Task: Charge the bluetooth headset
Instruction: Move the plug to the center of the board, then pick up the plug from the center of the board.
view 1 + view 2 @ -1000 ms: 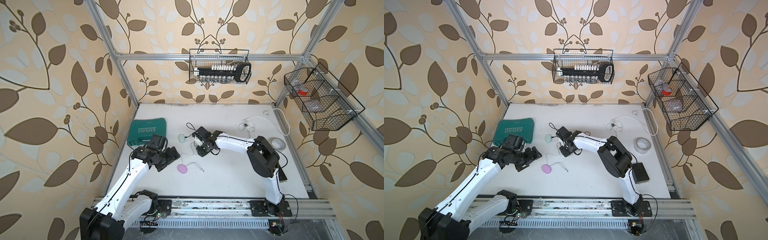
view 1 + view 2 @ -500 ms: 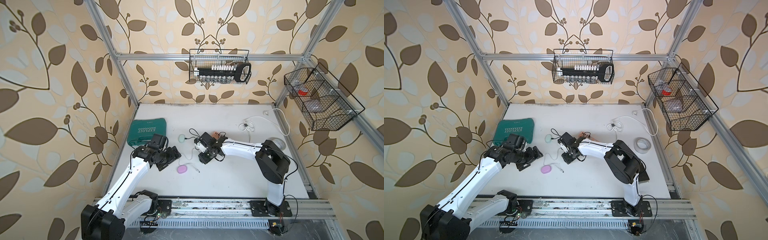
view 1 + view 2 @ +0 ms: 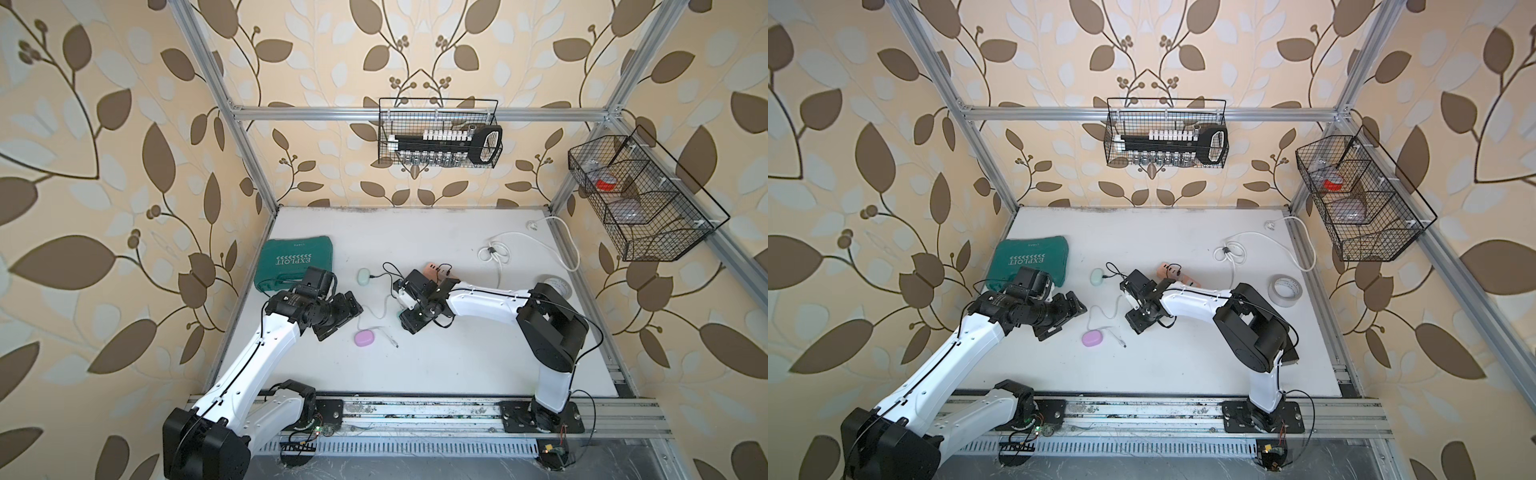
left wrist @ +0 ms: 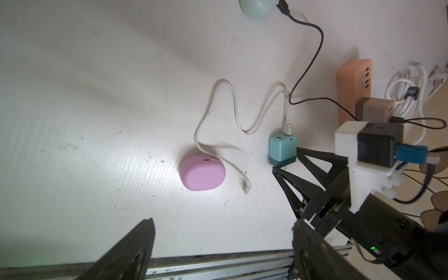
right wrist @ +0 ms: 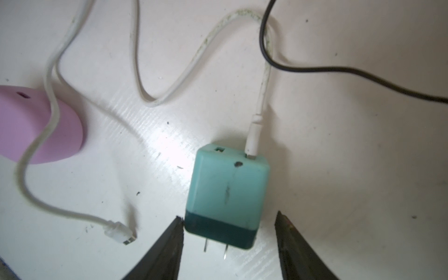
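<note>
Right gripper (image 5: 229, 215): spread around the teal charger adapter (image 5: 228, 184), which lies flat on the table (image 3: 457, 365). Left gripper (image 4: 222, 221): spread, empty. Pink earbud case (image 4: 202, 173): left of the middle, toward the front edge, with the white cable's free plug (image 5: 118, 235) just beside it. You should withdraw in line with the prongs, not sideways. A second ago your right gripper stood nearer the rear edge, with its jaws narrower.

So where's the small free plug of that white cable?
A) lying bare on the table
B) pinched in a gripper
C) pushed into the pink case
A: the white cable ends in a plug lying loose on the table, beside the pink case.
</note>
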`<state>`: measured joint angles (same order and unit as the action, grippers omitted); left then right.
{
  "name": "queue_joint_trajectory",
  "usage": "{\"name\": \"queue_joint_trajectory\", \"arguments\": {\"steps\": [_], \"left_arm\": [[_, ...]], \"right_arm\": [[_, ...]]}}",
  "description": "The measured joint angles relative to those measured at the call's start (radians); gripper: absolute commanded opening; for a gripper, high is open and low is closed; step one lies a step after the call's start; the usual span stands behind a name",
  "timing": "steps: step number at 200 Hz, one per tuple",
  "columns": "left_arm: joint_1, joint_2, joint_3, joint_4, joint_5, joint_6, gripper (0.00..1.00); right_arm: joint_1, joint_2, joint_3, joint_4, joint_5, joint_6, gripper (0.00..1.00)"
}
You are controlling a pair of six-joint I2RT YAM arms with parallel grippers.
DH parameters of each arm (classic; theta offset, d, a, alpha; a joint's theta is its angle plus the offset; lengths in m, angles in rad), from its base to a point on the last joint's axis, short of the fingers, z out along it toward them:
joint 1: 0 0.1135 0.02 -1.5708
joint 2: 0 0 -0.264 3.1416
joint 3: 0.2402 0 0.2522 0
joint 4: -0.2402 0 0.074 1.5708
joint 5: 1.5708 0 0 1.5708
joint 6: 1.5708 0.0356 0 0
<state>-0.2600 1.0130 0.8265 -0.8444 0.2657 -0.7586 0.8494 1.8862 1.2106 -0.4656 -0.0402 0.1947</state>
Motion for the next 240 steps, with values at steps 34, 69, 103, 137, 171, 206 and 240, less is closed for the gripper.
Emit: {"name": "queue_joint_trajectory", "arguments": {"steps": [34, 69, 103, 137, 171, 206, 240], "left_arm": [[0.000, 0.006, 0.000, 0.005, 0.016, 0.000, 0.91], [0.000, 0.006, 0.000, 0.005, 0.021, 0.000, 0.91], [0.000, 0.006, 0.000, 0.006, 0.023, 0.000, 0.91], [0.000, 0.006, 0.000, 0.007, 0.023, 0.000, 0.91], [0.000, 0.005, 0.000, 0.007, 0.023, 0.000, 0.91], [0.000, 0.003, 0.000, 0.007, 0.022, 0.000, 0.91], [0.000, 0.001, 0.000, 0.006, 0.022, 0.000, 0.91]], "right_arm": [[0.006, 0.000, 0.000, 0.022, 0.005, 0.016, 0.61], [0.006, 0.019, 0.031, 0.005, 0.013, 0.018, 0.62], [0.006, 0.082, 0.151, -0.061, 0.032, 0.018, 0.63], [0.006, 0.126, 0.224, -0.117, 0.041, 0.018, 0.62], [0.006, 0.176, 0.275, -0.165, 0.041, 0.017, 0.57], [0.006, 0.207, 0.310, -0.203, 0.040, 0.016, 0.51], [-0.002, 0.225, 0.338, -0.213, 0.024, 0.015, 0.36]]}}
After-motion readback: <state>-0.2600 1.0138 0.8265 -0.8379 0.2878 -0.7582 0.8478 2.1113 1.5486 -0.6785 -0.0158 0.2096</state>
